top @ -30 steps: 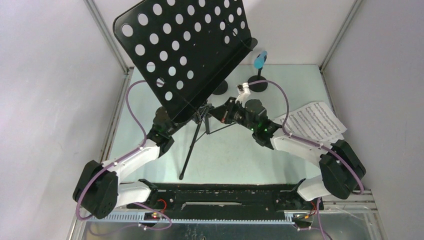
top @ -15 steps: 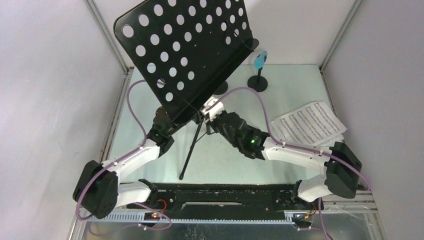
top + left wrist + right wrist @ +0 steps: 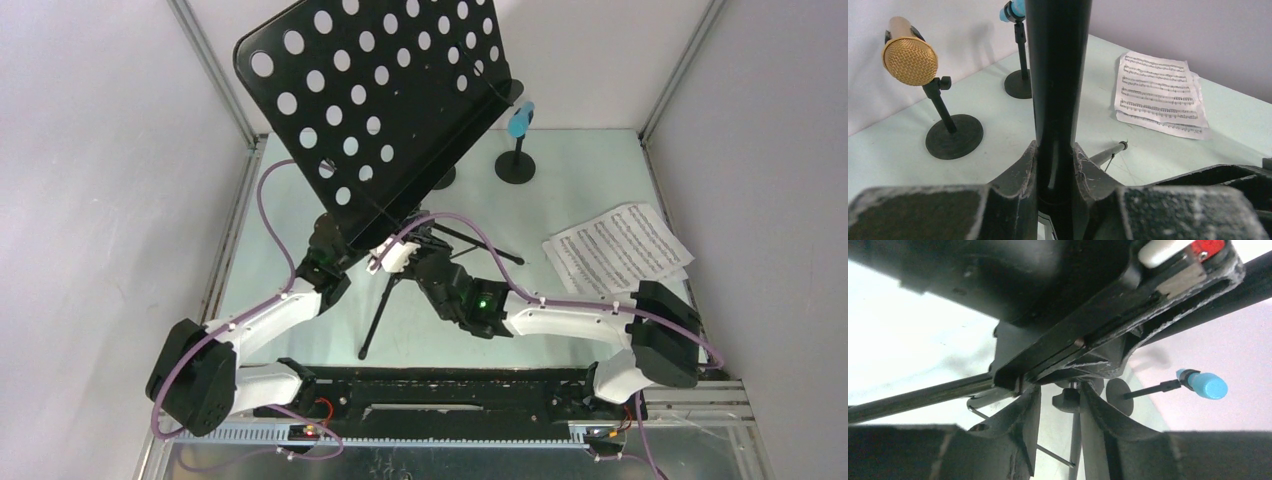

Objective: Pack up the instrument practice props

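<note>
Perforated desk (image 3: 385,110) of the music rack overhangs its pole (image 3: 1055,100), so headroom there is low. Left pincer (image 3: 1055,165) clamps the pole from the near left. Right pincer (image 3: 1060,410), jaws apart, crowds in under the desk hinge just right of the pole. Tripod legs (image 3: 378,315) splay out near and right of the pole. Behind the pole stand the tan microphone (image 3: 909,57) and light-blue microphone (image 3: 519,120), with a gap between their bases. Sheet music (image 3: 615,245) lies well right of the pole, and bare worktop (image 3: 560,200) lies between.
</note>
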Robot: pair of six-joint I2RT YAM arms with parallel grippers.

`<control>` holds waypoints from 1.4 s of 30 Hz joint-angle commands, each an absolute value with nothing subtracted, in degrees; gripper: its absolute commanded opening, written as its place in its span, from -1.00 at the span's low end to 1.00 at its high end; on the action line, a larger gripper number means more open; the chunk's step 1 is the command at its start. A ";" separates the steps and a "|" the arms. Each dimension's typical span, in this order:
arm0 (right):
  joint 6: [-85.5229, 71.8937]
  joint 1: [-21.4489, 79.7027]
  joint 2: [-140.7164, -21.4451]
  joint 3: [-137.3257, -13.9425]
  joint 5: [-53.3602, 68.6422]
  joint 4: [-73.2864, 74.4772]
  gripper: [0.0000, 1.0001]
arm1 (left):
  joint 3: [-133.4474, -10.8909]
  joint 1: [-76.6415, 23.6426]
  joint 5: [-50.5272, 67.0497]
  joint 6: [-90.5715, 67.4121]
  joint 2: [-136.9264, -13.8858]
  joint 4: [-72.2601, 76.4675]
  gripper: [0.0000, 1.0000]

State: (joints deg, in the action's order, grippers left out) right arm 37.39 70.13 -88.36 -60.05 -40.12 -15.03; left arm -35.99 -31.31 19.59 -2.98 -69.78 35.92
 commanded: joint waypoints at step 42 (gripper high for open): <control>-69.51 44.74 -78.91 -40.43 1.04 -33.77 0.13 | -34.12 -33.92 22.80 -3.78 -73.48 20.11 -0.98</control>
